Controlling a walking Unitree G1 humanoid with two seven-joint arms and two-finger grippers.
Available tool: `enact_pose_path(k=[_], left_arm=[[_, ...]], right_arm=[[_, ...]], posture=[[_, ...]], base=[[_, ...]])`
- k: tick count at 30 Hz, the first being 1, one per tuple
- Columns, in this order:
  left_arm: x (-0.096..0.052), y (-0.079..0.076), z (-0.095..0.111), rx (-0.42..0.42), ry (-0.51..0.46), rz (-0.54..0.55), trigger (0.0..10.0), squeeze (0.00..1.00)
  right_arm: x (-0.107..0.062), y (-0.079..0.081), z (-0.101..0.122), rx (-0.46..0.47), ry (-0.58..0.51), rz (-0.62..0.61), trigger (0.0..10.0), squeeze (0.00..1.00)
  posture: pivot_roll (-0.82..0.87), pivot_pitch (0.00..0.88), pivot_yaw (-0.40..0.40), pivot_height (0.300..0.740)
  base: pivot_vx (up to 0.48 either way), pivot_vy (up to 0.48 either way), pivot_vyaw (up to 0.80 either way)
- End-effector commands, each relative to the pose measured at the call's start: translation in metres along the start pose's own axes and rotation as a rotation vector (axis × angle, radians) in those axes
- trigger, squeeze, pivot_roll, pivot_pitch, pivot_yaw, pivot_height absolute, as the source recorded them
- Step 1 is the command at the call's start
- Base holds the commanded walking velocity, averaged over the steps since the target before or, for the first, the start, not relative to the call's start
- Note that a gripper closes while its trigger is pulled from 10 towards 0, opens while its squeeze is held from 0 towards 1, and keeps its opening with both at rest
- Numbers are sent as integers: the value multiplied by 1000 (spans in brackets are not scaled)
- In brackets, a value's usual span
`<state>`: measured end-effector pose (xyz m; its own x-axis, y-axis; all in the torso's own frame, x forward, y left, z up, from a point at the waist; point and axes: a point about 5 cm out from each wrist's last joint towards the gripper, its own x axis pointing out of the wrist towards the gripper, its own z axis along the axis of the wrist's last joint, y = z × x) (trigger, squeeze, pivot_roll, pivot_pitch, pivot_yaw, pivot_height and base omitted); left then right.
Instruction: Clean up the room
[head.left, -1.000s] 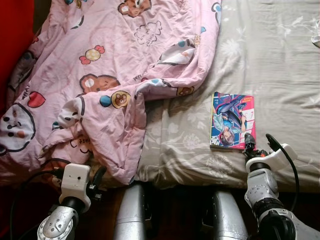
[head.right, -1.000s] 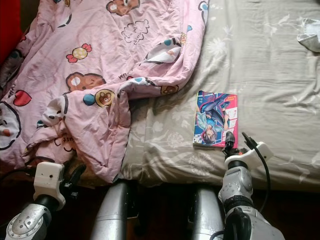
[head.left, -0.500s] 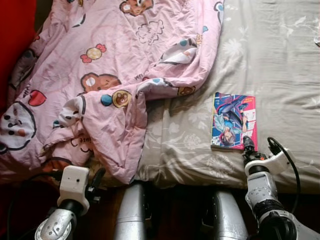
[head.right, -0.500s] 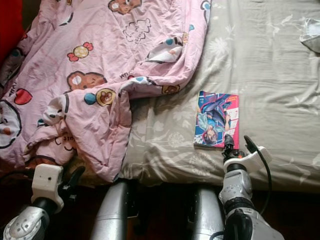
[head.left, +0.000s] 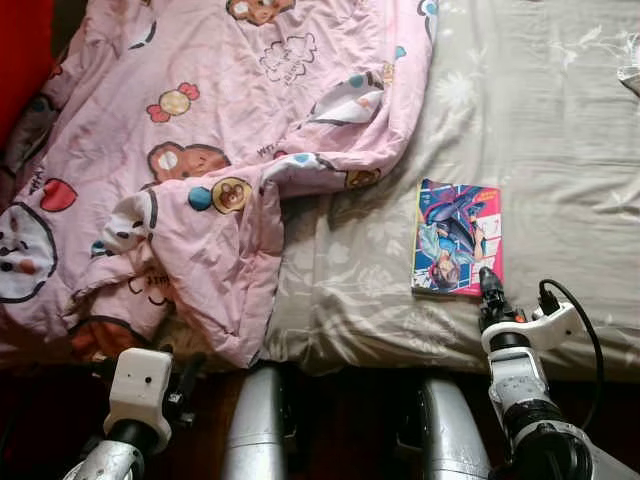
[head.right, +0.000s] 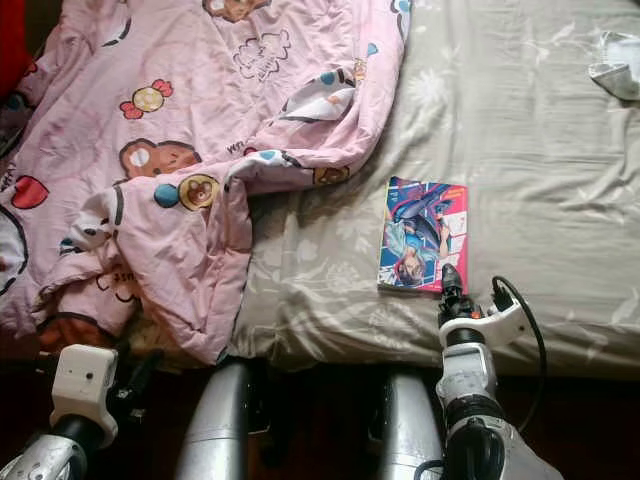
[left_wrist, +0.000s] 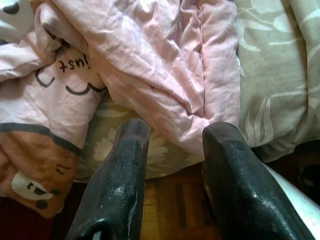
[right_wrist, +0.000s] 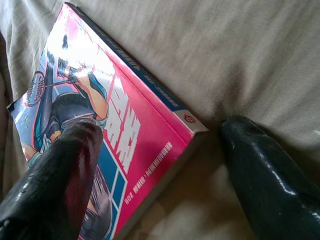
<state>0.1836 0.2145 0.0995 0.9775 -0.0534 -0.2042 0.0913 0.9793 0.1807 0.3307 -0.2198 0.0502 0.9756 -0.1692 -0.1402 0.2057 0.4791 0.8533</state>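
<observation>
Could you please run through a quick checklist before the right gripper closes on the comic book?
1. Right gripper open: ok.
2. Fingers straddle a corner of the comic book: ok, one finger over the cover, the other on the grey bedsheet.
3. Book lying flat, nothing on it: ok.
4. Pink blanket away from the book: ok.
5. Finger under the book's edge: cannot tell.
6. Left gripper open, above the blanket's edge: ok.

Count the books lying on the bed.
1. A comic book lies flat on the grey sheet near the bed's front edge, just ahead of the open right gripper, to the right of the pink blanket. More could be hidden under that blanket.
</observation>
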Motion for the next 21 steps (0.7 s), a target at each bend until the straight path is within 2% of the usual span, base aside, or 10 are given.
enact_pose_path(k=[1,4,5,6,7,13,21], left_arm=[[-9,2,-8,2,51,19,10000,0],[-10,2,-8,1,55,21,10000,0],[-10,2,-8,1,56,21,10000,0],[-11,2,-8,1,58,21,10000,0],[-11,1,-9,-1,60,21,10000,0],[-11,-1,-10,-8,64,20,10000,0],[-11,-2,-11,-13,71,13,10000,0]], right_arm=[[-3,0,-18,41,66,-18,10000,0],[2,6,-11,51,41,-14,10000,0],[3,7,-10,53,38,-13,8745,0],[4,8,-9,53,32,-19,3490,0],[5,8,-7,50,26,-28,0,0],[5,7,-5,40,27,-49,0,0],[-4,-6,-15,35,57,-87,0,0]], posture=[[244,572,151,619],[242,572,150,619],[242,572,150,619],[236,574,145,619],[235,574,144,619],[235,572,138,619],[234,571,137,619]], base=[[0,0,0],[0,0,0],[0,0,0],[0,0,0],[0,0,0],[0,0,0],[0,0,0]])
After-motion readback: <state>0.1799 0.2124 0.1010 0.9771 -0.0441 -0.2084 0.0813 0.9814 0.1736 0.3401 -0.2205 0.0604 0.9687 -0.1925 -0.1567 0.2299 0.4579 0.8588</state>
